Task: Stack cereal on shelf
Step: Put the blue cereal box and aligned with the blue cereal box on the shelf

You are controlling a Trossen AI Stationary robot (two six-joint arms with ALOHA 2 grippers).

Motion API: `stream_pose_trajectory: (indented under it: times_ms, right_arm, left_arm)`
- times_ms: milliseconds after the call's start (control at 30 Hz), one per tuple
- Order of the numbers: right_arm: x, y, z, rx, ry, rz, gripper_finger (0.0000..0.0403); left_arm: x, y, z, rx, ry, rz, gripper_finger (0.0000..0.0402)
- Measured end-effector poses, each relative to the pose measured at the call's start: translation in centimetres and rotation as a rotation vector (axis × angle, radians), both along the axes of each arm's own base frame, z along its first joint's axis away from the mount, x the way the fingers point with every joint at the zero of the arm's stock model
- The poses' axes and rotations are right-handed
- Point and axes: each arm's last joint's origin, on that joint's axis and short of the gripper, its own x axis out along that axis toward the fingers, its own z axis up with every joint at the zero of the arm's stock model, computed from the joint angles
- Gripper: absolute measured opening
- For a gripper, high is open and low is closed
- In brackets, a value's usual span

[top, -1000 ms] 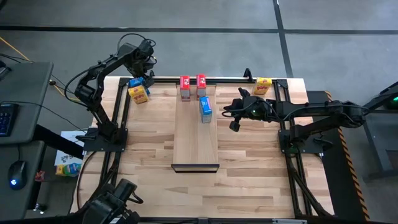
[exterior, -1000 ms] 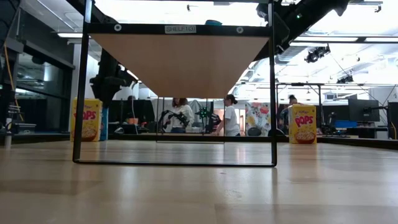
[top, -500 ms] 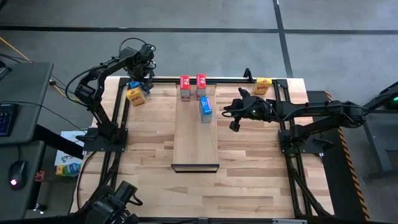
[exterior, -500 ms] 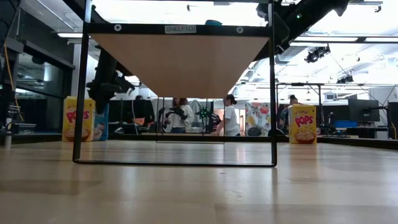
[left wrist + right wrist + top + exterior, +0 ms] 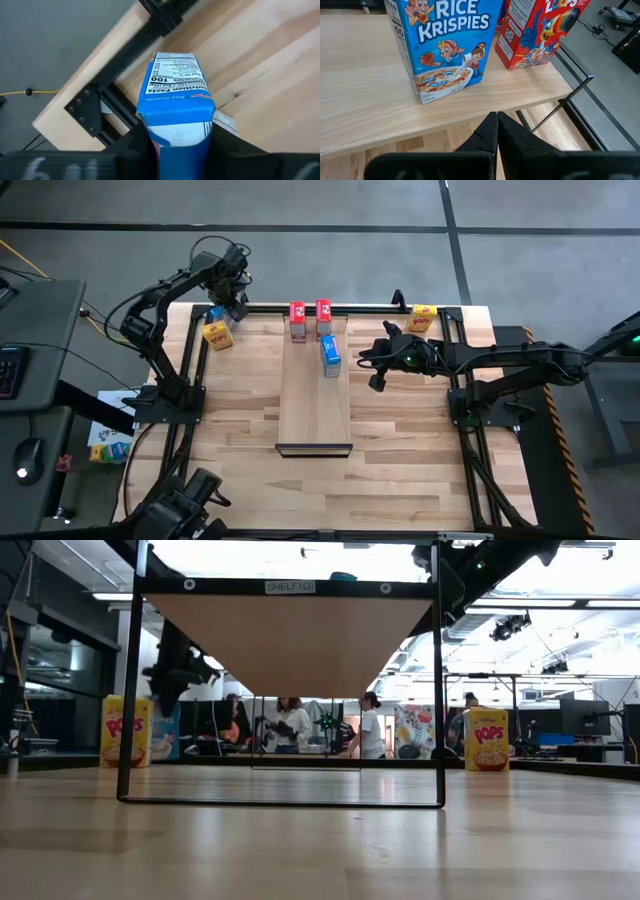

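Observation:
At the table's far left corner a blue cereal box (image 5: 217, 315) stands on its bottom end, with my left gripper (image 5: 228, 300) shut on it from above. A yellow cereal box (image 5: 215, 334) stands just in front of it. The shelf (image 5: 315, 395) is a pale board raised on a black frame in the table's middle. On its far end stand two red boxes (image 5: 297, 320) (image 5: 323, 317) and a blue box (image 5: 331, 355). My right gripper (image 5: 366, 360) hovers shut just right of the shelf, pointing at that blue box (image 5: 445, 45). My left gripper pinches the blue box (image 5: 175, 100) between its two fingers, one on each wide face, near the top end (image 5: 176, 131). The fingers come from above, slanting down. In the low view the box (image 5: 166, 732) stands upright with its bottom on the table.
Another yellow box (image 5: 423, 317) stands at the far right corner. Black frame rails (image 5: 190, 370) run along the table's left, right and far sides. The shelf's black stand (image 5: 128, 690) rises above the tabletop. People are in the room behind the table.
My left gripper has come down a little onto the blue box. The yellow box beside it has slid a short way toward the table's left edge and turned slightly, so that more of the blue box shows in the low view.

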Motion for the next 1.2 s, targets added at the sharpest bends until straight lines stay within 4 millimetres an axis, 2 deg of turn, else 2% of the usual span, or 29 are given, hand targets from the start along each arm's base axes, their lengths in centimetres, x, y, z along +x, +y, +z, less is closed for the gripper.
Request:
stream_pose_trajectory:
  times_ms: [100, 233, 400, 567, 733, 833, 933, 1100, 1200]
  right_arm:
    - [0.0, 0.0, 0.0, 0.000, 0.000, 0.000, 0.0000]
    - [0.0, 0.0, 0.0, 0.000, 0.000, 0.000, 0.0000]
    - [0.0, 0.0, 0.0, 0.000, 0.000, 0.000, 0.0000]
    - [0.0, 0.0, 0.0, 0.001, 0.000, -0.001, 0.0000]
    - [0.0, 0.0, 0.0, 0.002, 0.005, -0.001, 0.0000]
    - [0.0, 0.0, -0.1, 0.003, 0.007, -0.001, 0.0000]
    - [0.0, 0.0, -0.1, 0.003, 0.007, -0.001, 0.0000]
    - [0.0, 0.0, 0.0, 0.003, 0.004, -0.001, 0.0000]
    - [0.0, 0.0, 0.1, 0.001, -0.010, -0.001, 0.0000]
  left_arm:
    - [0.6, 0.1, 1.7, 0.026, -0.021, 0.015, 0.0091]
    - [1.9, -0.2, 5.4, 0.067, -0.052, 0.010, 0.0090]
    - [4.2, -2.5, 10.6, 0.104, -0.091, -0.021, 0.0092]
    - [7.5, -7.2, 14.7, 0.144, -0.148, -0.138, 0.0085]
    - [9.8, -14.4, 17.6, 0.174, -0.276, -0.350, 0.0081]
    - [10.0, -18.5, 18.8, 0.192, -0.336, -0.426, 0.0081]
    - [9.3, -21.6, 20.1, 0.245, -0.389, -0.447, 0.0081]
    - [9.0, -25.5, 20.9, 0.221, -0.471, -0.501, 0.0081]
    - [10.3, -26.9, 20.4, 0.212, -0.478, -0.567, 0.0081]
